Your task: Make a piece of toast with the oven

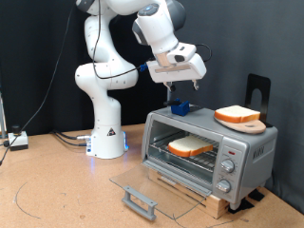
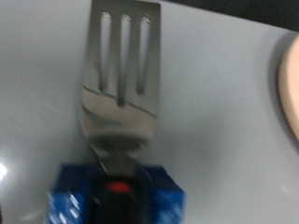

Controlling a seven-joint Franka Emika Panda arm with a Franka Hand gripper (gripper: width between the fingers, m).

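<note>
Black curtains back a wooden table [image 1: 57, 190] where the oven [image 1: 249, 147] stands open, the piece of toast [image 1: 190, 146] on its rack. Above, the end effector [image 1: 180, 90] pinches a spatula [image 2: 120, 70]; a slack grip could drop it.

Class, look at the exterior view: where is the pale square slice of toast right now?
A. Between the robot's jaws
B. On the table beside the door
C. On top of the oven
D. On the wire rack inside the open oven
D: the toast lies on the rack inside the oven, whose door hangs open.
</note>
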